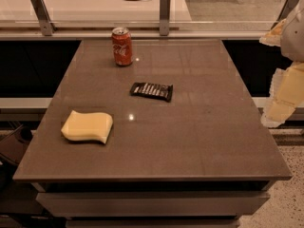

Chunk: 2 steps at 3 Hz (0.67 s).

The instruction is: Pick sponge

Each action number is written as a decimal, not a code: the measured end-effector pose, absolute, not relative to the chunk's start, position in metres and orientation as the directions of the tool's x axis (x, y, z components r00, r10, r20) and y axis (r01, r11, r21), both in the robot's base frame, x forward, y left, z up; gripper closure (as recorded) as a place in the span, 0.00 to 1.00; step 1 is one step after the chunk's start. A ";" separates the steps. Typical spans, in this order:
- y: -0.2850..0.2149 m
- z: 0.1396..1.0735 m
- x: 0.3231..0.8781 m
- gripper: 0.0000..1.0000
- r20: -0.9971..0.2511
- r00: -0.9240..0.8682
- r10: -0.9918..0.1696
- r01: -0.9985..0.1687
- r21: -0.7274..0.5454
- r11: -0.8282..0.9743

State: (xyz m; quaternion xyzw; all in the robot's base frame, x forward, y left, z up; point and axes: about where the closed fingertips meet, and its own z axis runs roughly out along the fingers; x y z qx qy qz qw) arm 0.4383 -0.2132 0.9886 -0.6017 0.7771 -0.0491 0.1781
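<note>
Tabletop scene with one arm at the margin. The sponge (88, 126), a pale yellow foam block with wavy edges, lies flat in the lower left of the frame, near the left edge of the grey table (204, 132). A dark candy bar wrapper (152, 91) lies flat near the centre, apart from the sponge. A red soda can (122, 46) stands upright in the upper left, close to the far edge. The gripper (283, 95) hangs at the right edge of the frame, beyond the table's right side and well apart from the sponge; it is open.
</note>
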 end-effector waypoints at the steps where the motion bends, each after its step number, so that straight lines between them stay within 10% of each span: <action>1: -0.213 0.989 0.438 0.00 -0.221 -0.211 -0.952 -0.917 -0.293 0.271; 2: -0.203 0.980 0.438 0.00 -0.292 -0.194 -0.937 -0.918 -0.282 0.278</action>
